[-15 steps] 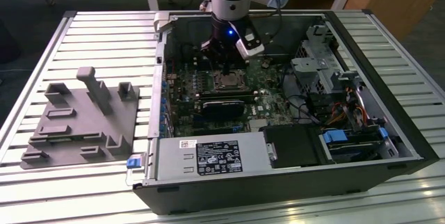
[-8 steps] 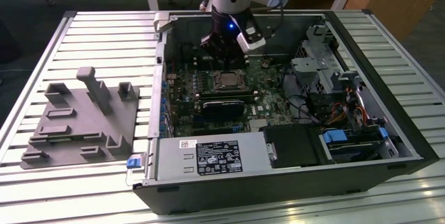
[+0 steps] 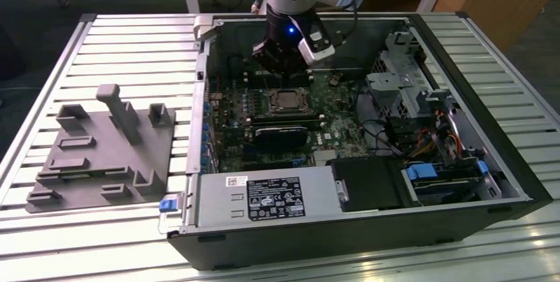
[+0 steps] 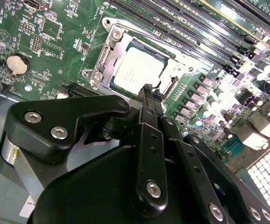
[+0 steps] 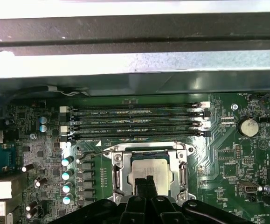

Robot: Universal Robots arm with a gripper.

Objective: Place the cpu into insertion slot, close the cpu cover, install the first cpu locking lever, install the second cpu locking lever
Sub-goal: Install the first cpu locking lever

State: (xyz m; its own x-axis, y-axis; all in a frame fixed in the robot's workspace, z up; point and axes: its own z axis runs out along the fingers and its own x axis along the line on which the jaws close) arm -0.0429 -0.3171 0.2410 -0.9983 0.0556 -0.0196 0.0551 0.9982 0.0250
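The cpu (image 4: 132,72) lies flat in the insertion slot (image 3: 284,100) on the green motherboard, its silvery face up. The cpu cover (image 4: 100,59), a grey metal frame, lies down around the chip and shows again in the first wrist view (image 5: 117,171). My gripper (image 4: 148,91) hangs just above the edge of the chip with its black fingertips pressed together and nothing between them. In the exterior view the gripper (image 3: 282,72) is inside the open computer case, a little behind the socket. A thin wire lever (image 5: 90,151) runs beside the socket; I cannot tell whether it is latched.
Memory slots (image 5: 135,121) run along one side of the socket, and a coin battery (image 5: 247,126) sits nearby. A black card (image 3: 280,132) lies in front of the socket. The case also holds the power supply (image 3: 262,197) and drive cage (image 3: 411,79). A grey fixture tray (image 3: 101,151) sits outside.
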